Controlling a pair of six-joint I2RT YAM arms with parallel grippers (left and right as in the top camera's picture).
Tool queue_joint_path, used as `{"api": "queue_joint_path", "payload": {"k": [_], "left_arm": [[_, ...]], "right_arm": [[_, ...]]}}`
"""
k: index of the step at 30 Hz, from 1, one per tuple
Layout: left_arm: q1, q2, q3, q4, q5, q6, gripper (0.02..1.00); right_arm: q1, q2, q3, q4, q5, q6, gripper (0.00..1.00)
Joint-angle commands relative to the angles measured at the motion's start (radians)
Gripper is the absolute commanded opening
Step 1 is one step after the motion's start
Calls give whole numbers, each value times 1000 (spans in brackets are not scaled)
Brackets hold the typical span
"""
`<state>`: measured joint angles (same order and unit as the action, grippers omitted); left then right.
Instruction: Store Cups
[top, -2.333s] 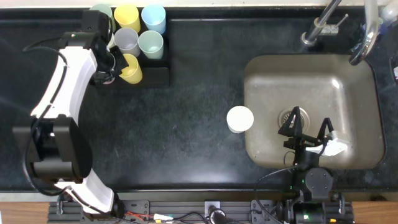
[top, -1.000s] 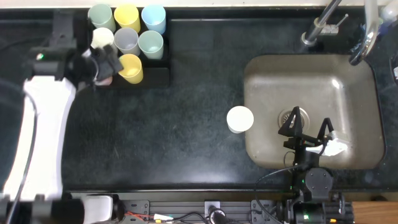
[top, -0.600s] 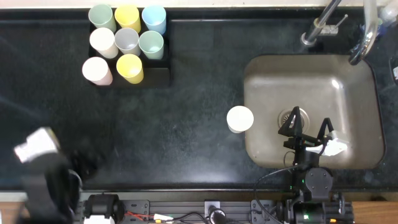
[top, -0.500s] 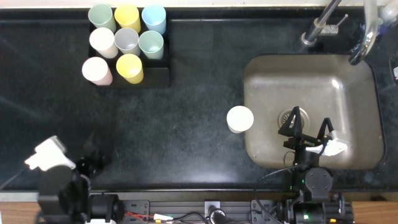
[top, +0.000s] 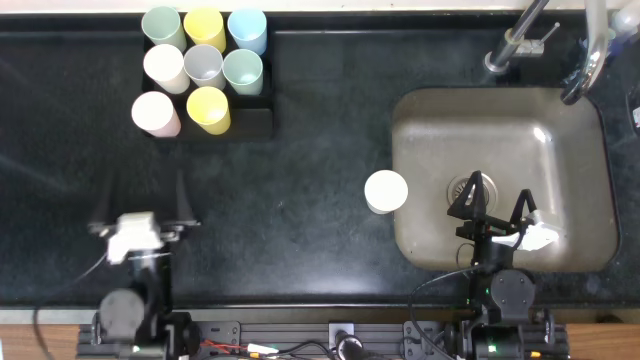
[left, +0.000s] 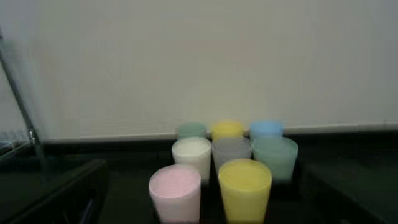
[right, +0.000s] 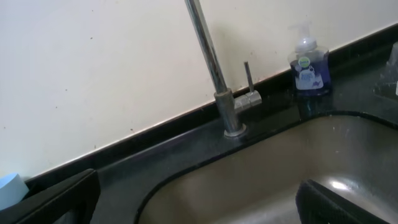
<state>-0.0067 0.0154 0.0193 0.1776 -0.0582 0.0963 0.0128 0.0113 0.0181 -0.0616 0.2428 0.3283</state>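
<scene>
Left gripper (top: 141, 205) withdrawn from cups (top: 205, 66) to lower left, fingers apart.
Right gripper (top: 499, 190), lower right over sink (top: 560, 130), fingers apart, empty.

A dark speckled countertop (top: 300, 200) meets a plain cream wall (left: 199, 62).

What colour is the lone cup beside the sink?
The lone cup is white; top view shows it best.
</scene>
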Motion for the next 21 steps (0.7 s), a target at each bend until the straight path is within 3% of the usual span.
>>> {"api": "queue_joint_path", "payload": {"k": [1, 5, 21], "left_arm": [[0, -12, -11, -251, 40, 60, 1000], [-1, -6, -11, -262, 79, 52, 1000], [-1, -13, -11, -261, 80, 53, 1000]], "right_arm": [[-2, -8, -12, 6, 2, -3, 993], [-2, -8, -12, 6, 2, -3, 996], [-2, -8, -12, 6, 2, -3, 998]]}}
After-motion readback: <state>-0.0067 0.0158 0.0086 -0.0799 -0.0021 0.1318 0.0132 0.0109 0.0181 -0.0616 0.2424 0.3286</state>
